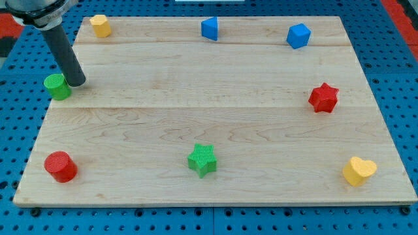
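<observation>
Hidden or cut off: my rod enters from the view's top left corner, and its upper part and mount run out of the picture there; I carry no pincer, so there is nothing to report as spread or pressed together.
Hard to make out: whether my tip actually touches the green block or only stands just beside it cannot be told from this angle.
My tip: my tip [76, 83] rests on the table [215, 117] near its left edge, in the upper half.
Nearest block: the green cylinder [58, 86] sits just to the view's left of my tip, close against the rod's lower end.
Top left: a yellow block [100, 25], its shape unclear, lies near the table's top left corner, above my tip and well apart from it.
Top edge: a blue block [209, 29] sits near the middle of the top edge; a blue cube [298, 35] lies farther toward the view's right.
Right side: a red star [323, 98] lies near the right edge.
Bottom right: a yellow heart [359, 171] sits by the bottom right corner.
Bottom middle: a green star [202, 160] lies near the bottom edge.
Bottom left: a red cylinder [60, 166] sits by the bottom left corner, well below my tip.
Surroundings: a blue pegboard [392, 78] frames the wooden table.
</observation>
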